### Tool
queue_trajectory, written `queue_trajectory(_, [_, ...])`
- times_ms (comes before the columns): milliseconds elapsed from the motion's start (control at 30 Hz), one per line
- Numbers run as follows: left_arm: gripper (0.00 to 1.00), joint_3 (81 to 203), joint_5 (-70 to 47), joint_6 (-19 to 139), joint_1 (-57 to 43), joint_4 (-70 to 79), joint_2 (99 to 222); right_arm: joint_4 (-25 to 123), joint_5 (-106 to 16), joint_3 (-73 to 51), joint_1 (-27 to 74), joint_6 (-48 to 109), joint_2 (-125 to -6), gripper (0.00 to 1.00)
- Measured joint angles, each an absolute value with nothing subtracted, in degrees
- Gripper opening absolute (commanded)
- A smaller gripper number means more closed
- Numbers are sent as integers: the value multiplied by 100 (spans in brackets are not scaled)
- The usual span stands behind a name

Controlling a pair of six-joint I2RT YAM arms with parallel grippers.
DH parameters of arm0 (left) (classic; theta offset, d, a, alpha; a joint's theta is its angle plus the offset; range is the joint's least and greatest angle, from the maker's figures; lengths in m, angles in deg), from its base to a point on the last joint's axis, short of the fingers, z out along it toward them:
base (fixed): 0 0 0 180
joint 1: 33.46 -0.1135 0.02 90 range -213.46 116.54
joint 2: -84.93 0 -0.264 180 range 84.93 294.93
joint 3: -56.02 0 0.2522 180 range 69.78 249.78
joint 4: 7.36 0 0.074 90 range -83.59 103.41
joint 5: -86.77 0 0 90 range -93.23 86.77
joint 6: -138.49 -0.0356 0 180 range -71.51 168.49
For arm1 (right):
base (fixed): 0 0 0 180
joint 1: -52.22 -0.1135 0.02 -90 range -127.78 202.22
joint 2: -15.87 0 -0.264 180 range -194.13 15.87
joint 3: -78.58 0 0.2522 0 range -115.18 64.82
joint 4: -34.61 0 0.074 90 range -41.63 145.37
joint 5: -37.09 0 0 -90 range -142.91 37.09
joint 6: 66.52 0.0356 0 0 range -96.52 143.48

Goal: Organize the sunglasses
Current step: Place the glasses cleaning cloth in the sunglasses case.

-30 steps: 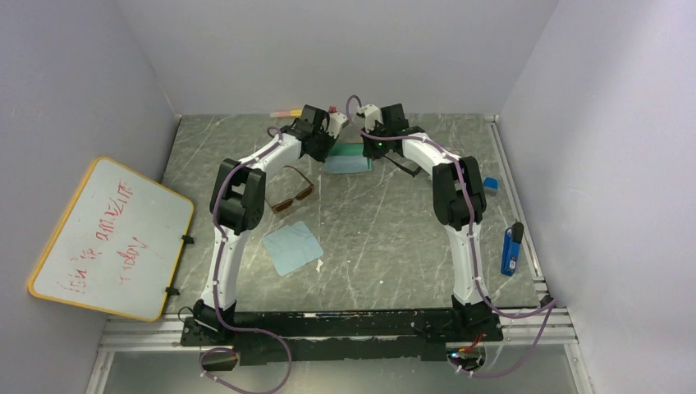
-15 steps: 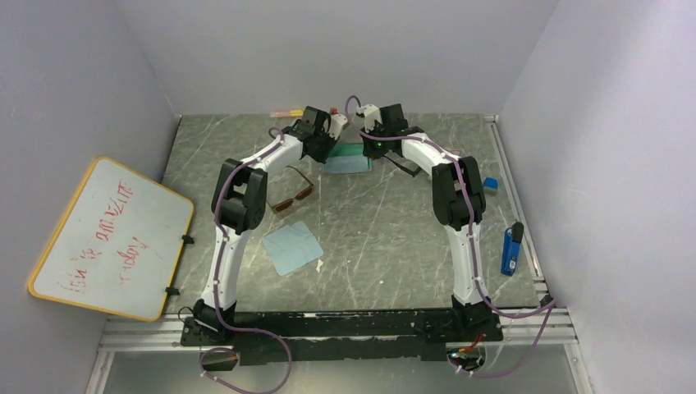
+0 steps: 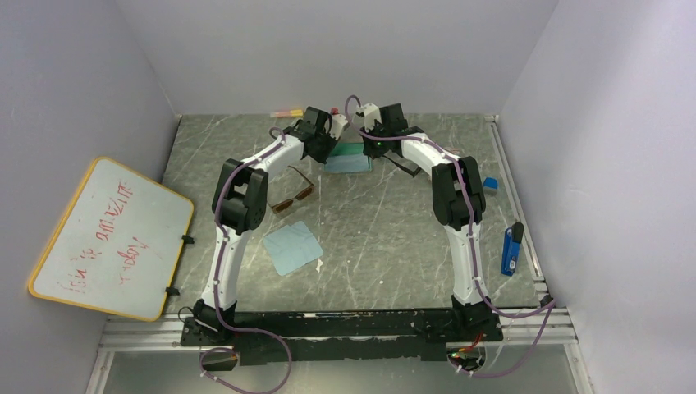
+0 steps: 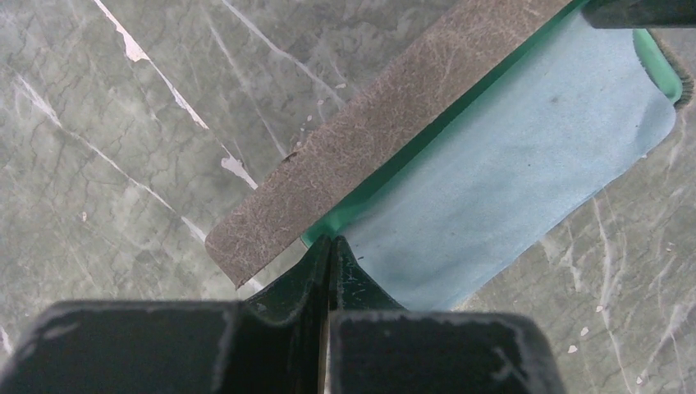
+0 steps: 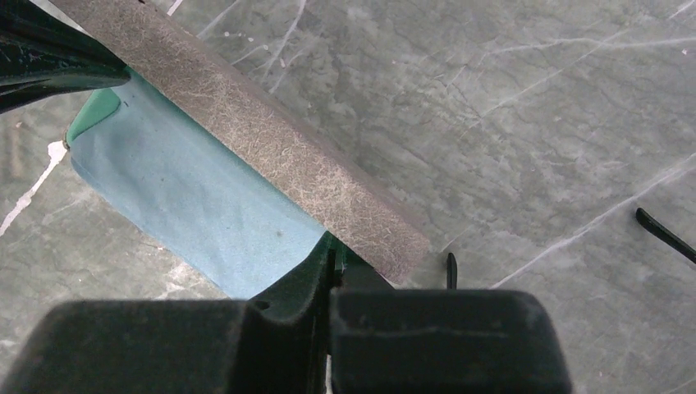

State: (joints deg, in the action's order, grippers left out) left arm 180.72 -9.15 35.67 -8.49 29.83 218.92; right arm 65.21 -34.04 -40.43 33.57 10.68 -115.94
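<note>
The brown-lensed sunglasses (image 3: 297, 190) lie open on the table beside my left arm. Of the black sunglasses (image 3: 401, 164) only dark temple ends (image 5: 665, 234) show, beside my right arm. An open brown-grey case (image 4: 369, 131) with a green lining holds a light-blue cloth (image 4: 509, 164) at the far middle. My left gripper (image 4: 330, 243) is shut, its tips at one end of the case's green rim. My right gripper (image 5: 332, 246) is shut at the other end. Whether either pinches the rim does not show.
A second light-blue cloth (image 3: 293, 246) lies in front of the left arm. A whiteboard (image 3: 111, 236) leans at the left wall. Two blue objects (image 3: 510, 247) lie by the right rail. A pink and yellow marker (image 3: 286, 112) lies at the back edge.
</note>
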Motion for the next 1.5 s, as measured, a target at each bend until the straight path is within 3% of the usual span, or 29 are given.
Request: queue_trajectory(1500, [5,18072,-635,3564,-775,2976,21892,6418,-3653,-3934,3300,1068,-11616,0])
